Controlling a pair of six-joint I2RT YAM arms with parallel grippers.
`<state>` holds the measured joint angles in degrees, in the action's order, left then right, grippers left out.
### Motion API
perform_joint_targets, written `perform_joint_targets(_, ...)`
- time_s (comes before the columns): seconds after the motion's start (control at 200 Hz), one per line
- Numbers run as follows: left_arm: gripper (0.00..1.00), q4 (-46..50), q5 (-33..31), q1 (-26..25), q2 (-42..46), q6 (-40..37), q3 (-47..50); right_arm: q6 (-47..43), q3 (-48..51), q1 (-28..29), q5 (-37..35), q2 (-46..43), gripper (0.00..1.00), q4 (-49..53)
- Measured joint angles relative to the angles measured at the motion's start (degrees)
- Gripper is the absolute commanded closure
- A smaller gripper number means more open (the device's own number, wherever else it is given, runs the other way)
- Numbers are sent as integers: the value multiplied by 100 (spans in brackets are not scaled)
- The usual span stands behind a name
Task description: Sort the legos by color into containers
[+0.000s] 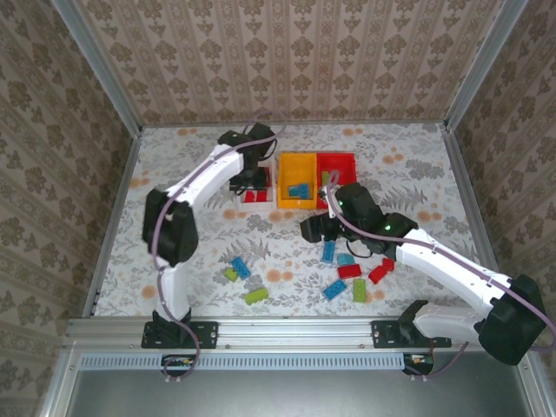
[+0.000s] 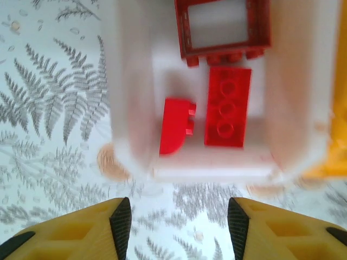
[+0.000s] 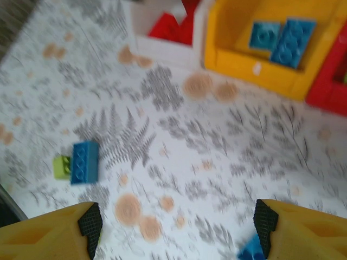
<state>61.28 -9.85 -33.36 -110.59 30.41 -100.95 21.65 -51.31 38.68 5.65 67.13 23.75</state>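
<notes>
Three bins stand side by side toward the far end of the surface (image 1: 408, 182): the white bin (image 2: 130, 108) on the left with red bricks (image 2: 227, 106) in it, the yellow bin (image 1: 296, 159) in the middle with blue bricks (image 3: 282, 38), and the red bin (image 1: 337, 157) on the right, with something green in it that is too small to name for sure. About nine loose bricks (image 1: 349, 271) lie scattered on the near half, red, blue and green mixed; the sort looks partly done.

The left hand (image 2: 179, 222) hangs over the near edge of the white bin, its two fingers apart with nothing between them; the right hand (image 3: 176, 227) hovers over bare surface just on the near side of the yellow bin, spread wide and likewise empty.

Off to its left a blue brick (image 3: 84, 161) and a green brick (image 3: 62, 166) lie touching; closing on one could pinch or drag the other and carry it to the wrong bin. The bricks beside the right arm are crowded, so fingers coming down may knock a neighbour aside. With the bins so close together, a release near a shared wall may drop a brick into the wrong colour; and both arms reach toward the same row, so they could clash there.
</notes>
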Motion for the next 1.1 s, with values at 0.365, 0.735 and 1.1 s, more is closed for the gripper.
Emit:
perform_joint_targets(0.365,40,-1355,2061,-1045,2463,-1095,2450,2079,105,76,-461,94,29,3038)
perform_joint_targets(0.735,36,-1954,2977,-1624,3624,-1615,3567,3215,1130,-96,-420,219,38,3095)
perform_joint_targets(1.1,36,-2295,2983,-1672,3543,-1613,3567,3274,1458,-382,-227,693,40,2583)
